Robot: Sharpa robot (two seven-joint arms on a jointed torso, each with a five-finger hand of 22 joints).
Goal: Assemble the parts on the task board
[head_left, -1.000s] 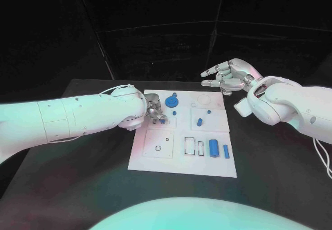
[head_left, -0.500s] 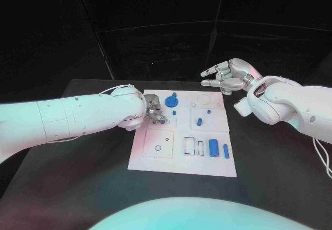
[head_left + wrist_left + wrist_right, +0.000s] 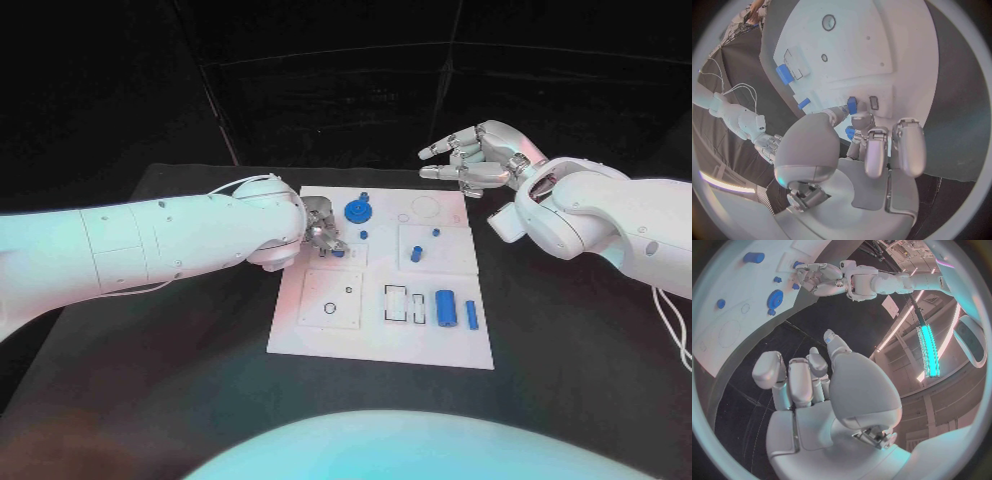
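Over the task board (image 3: 378,345), your left hand (image 3: 323,232) has stayed put since a second ago, pinching a small blue part (image 3: 852,105) above the board's surface, as your left wrist view reveals. Your right hand (image 3: 476,155) still hovers beyond the board's far edge, fingers spread, holding nothing.

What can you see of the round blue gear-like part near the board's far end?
The round blue part is a flat disc with a raised knob on top, matte like plastic. It sits on the white task board near its far edge, apparently seated in the board's surface. A smaller blue piece lies just beyond it. The left robot hand works beside it, nearer the robot, not touching it. The right wrist view shows the same disc, its rim slightly scalloped.
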